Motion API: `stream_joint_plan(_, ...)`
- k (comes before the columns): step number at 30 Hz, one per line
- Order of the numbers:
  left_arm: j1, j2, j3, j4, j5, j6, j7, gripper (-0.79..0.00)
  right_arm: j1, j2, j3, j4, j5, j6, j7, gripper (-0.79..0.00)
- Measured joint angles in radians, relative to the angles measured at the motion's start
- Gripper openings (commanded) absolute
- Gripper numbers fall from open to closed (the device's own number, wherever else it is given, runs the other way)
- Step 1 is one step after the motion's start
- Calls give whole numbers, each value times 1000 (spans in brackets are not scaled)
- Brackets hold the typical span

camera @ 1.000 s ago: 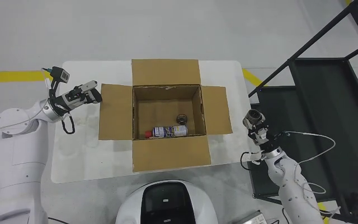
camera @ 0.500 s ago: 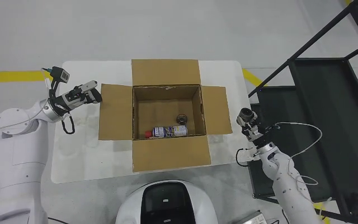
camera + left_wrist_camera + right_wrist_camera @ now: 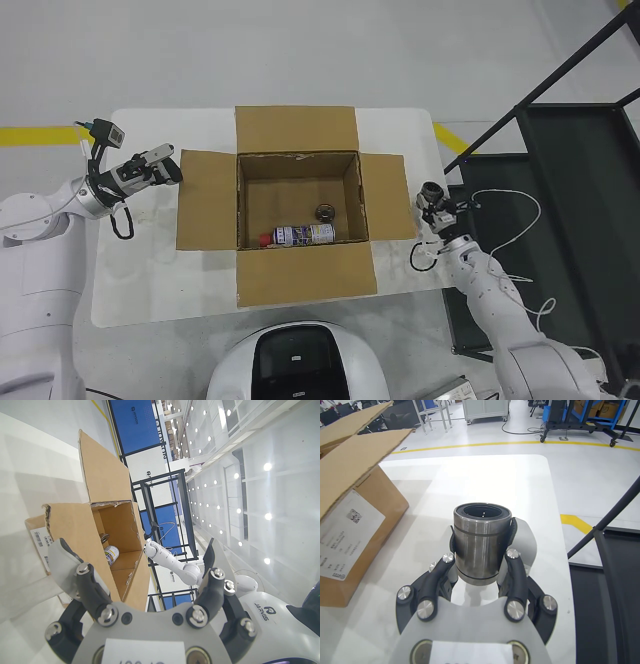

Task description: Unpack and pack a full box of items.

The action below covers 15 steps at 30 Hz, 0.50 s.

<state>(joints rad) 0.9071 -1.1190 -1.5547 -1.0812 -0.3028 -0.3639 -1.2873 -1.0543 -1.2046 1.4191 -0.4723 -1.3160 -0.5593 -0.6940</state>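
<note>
While a steel sleeve is clamped in the right gripper beside the box, likely for transfer, the left gripper is held spread and empty, apparently out of the way.

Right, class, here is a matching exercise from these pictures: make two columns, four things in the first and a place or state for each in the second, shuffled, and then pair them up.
Column one
1. metal cylinder
2. spray can
3. left gripper
4. cardboard box

Column two
A. lying on its side inside the box
B. open, holding nothing
C. gripped by the right gripper
D. flaps spread open, standing on the table

Pairs: 1-C, 2-A, 3-B, 4-D
</note>
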Motion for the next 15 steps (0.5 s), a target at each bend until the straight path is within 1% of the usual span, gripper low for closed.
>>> stream_joint_plan(5,0,0,0,0,0,0,0,0,61,-12,-33,100,-22,8,-9,-785)
stream_joint_plan(10,0,0,0,0,0,0,0,0,92,-22,-51,162,-17,8,-16,-785)
stream_joint_plan(11,0,0,0,0,0,0,0,0,96,-24,-54,173,-15,8,-20,-686)
stream_joint_plan(12,0,0,0,0,0,0,0,0,98,-25,-56,181,-14,8,-23,-551)
stream_joint_plan(13,0,0,0,0,0,0,0,0,99,-26,-57,188,-11,7,-26,-397)
stream_joint_plan(14,0,0,0,0,0,0,0,0,100,-27,-58,197,-5,5,-28,-419)
stream_joint_plan(15,0,0,0,0,0,0,0,0,100,-28,-59,204,-1,1,-28,-422)
